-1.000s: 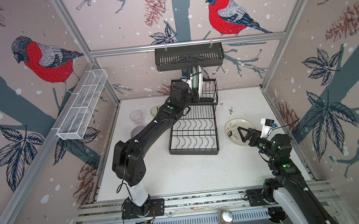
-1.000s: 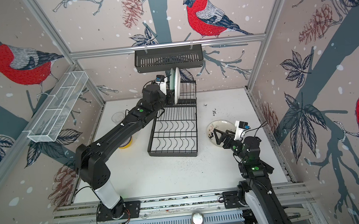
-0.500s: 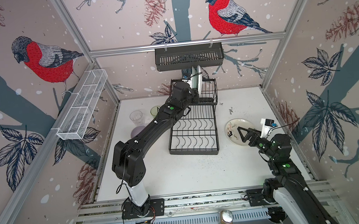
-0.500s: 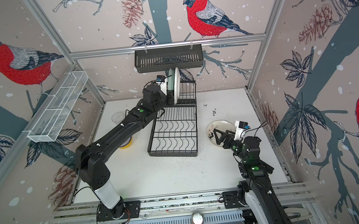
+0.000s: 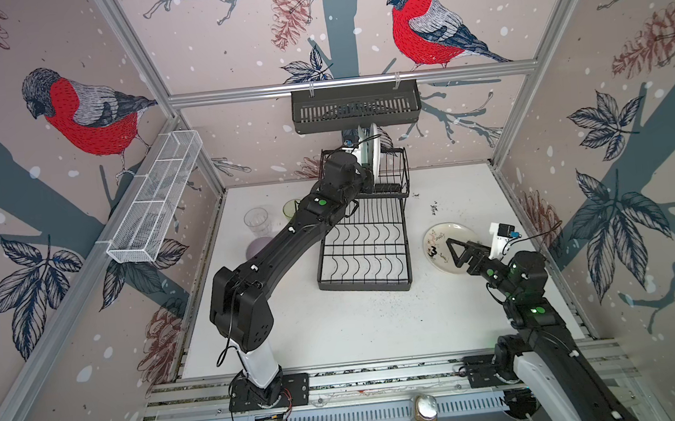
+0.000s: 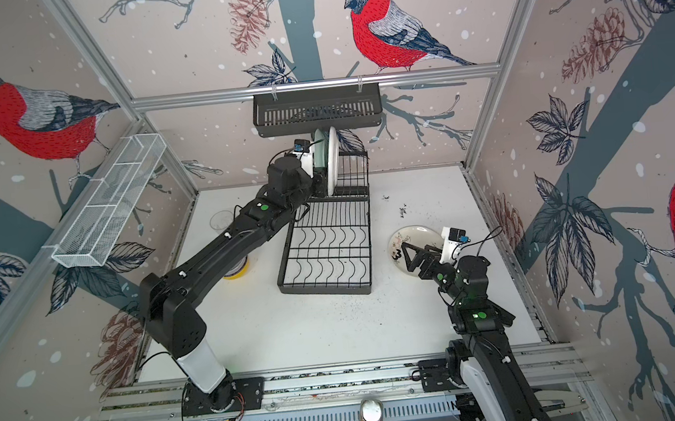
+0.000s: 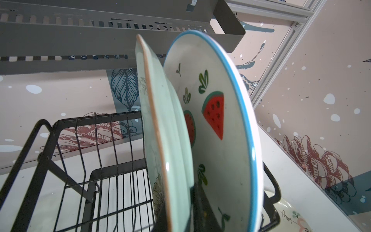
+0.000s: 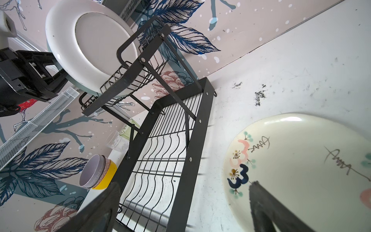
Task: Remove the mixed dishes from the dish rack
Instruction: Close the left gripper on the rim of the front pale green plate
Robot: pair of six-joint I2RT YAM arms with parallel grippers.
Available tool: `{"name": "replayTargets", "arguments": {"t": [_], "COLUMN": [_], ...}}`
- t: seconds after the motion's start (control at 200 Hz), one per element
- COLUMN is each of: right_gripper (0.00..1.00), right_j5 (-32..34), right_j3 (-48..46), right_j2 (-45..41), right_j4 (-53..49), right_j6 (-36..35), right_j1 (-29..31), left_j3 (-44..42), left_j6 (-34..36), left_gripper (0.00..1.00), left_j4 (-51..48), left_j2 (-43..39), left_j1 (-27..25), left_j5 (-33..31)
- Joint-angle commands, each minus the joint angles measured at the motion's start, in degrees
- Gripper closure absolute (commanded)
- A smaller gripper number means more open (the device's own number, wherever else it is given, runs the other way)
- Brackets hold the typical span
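Left pincer: the left pincer (image 7: 180, 192) is closed on the lower rim of the mint plate (image 7: 166, 130), with its fingers (image 7: 200, 204) on either face; it looks like a pinch rather than a loose straddle.
Left of it: the clear glass (image 5: 256, 220), green glass (image 5: 290, 209) and nested bowls (image 8: 96, 174) stand on the table, out of the dish rack (image 5: 365, 288).
Mint plate: it stands on edge in the rack's upper tier and rises straight up from the fingers, its disc in line with the pincer's reach.
Just right of it: the watermelon-print plate (image 7: 220, 140) also stands on edge close beside the mint plate, with one finger in the gap between them.
Above it: the black slotted basket (image 7: 120, 40) hangs near the plates' top rims, so a straight lift probably has little headroom.
Far right: the right pincer (image 5: 456, 253) is spread wide and holds nothing, over the cream floral plate (image 5: 440, 234), which lies flat on the table.
Nearer arm: the left, plainly.
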Motion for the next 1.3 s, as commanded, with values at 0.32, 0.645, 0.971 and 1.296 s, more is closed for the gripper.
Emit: {"name": "replayTargets", "arguments": {"t": [0.32, 0.645, 0.971, 1.296], "right_gripper": [0.00, 0.00, 0.01, 0.01], "right_j5": [0.6, 0.7, 0.4, 0.2], "right_j3": [0.4, 0.5, 0.4, 0.3], "right_j2": [0.2, 0.1, 0.5, 0.3], "right_j4": [-0.5, -0.7, -0.4, -0.5], "right_j6": [-0.1, -0.1, 0.2, 0.3], "right_j1": [0.0, 0.0, 0.0, 0.0], "left_j3": [2.2, 2.7, 3.1, 1.1], "left_j6": [2.2, 2.0, 3.3, 4.0], "left_gripper": [0.95, 1.00, 1.00, 1.00], "left_j4": [0.4, 1.0, 1.8, 4.3], "left_j2": [0.6, 1.1, 1.2, -1.2], "left_j1": [-0.5, -0.6, -0.7, -0.9], "left_j5": [-2.3, -3.3, -4.0, -4.2]}}
